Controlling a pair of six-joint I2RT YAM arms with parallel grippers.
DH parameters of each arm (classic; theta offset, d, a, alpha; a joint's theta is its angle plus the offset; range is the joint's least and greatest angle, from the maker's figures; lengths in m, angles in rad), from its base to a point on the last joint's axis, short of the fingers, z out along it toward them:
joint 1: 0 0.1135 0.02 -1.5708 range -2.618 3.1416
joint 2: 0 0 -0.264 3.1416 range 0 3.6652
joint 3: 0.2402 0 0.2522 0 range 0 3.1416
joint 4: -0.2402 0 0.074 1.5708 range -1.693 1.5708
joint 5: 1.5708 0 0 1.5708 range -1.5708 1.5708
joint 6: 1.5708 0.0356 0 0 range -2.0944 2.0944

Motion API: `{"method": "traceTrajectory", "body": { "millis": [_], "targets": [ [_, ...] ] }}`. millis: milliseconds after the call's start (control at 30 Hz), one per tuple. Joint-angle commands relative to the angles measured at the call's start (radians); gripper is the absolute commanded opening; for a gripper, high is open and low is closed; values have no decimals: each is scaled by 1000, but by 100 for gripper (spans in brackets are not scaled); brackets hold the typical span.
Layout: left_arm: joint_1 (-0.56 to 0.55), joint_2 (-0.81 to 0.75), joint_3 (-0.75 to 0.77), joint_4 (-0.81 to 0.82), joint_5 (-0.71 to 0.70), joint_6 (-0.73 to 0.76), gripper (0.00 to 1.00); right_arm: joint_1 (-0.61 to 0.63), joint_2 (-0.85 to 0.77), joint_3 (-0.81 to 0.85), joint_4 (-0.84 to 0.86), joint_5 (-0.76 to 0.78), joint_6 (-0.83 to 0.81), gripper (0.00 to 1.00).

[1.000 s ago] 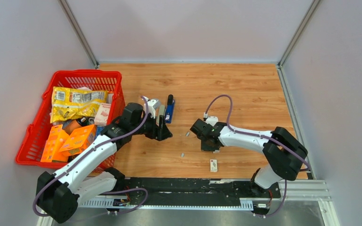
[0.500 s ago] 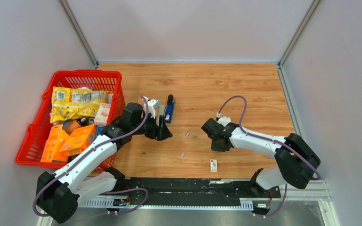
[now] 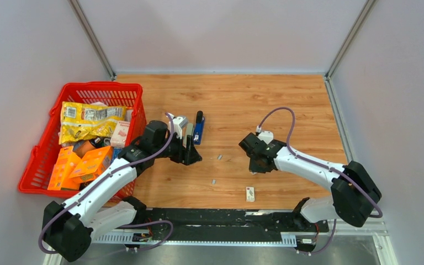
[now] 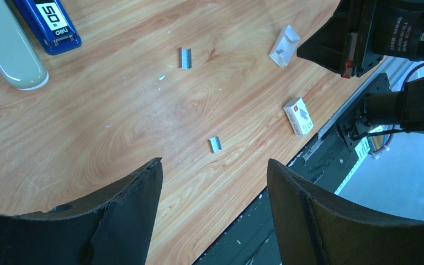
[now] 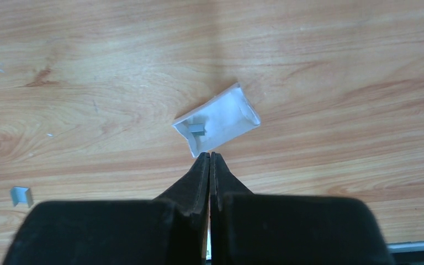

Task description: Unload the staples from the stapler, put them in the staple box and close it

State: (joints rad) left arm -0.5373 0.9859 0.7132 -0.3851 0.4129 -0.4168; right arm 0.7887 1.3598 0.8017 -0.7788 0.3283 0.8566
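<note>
Pulling back toward its own side over the last second, the right gripper (image 5: 210, 156) now has its fingers pressed together on nothing, their tips just at the rim of a small white open tray (image 5: 221, 117) with one short strip of staples (image 5: 197, 128) lying in it. Two more strips lie loose on the wooden table (image 3: 287, 105) between the arms. The blue stapler (image 4: 49, 22) lies just beside the left gripper (image 4: 212, 163), which hangs spread wide and empty. A white printed packet (image 4: 298, 116) lies near the front edge. Far left, the red basket (image 3: 105, 85) holds a yellow bag (image 3: 88, 120) and orange boxes (image 3: 80, 165).
</note>
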Motion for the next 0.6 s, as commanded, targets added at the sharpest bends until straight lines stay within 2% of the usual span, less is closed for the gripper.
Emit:
{"method": "traceTrajectory", "body": {
  "millis": [0, 67, 333, 567],
  "targets": [
    [-4, -6, 11, 15, 15, 15, 76, 3, 12, 77, -7, 15, -34, 2],
    [-4, -4, 11, 15, 15, 15, 76, 1, 28, 93, -8, 26, -41, 13],
    [-3, -10, 11, 14, 18, 16, 77, 3, 65, 123, 47, -17, -65, 20],
    [-4, -18, 11, 11, 18, 18, 76, 41, 174, 241, 81, -72, -145, 33]
  ]
}}
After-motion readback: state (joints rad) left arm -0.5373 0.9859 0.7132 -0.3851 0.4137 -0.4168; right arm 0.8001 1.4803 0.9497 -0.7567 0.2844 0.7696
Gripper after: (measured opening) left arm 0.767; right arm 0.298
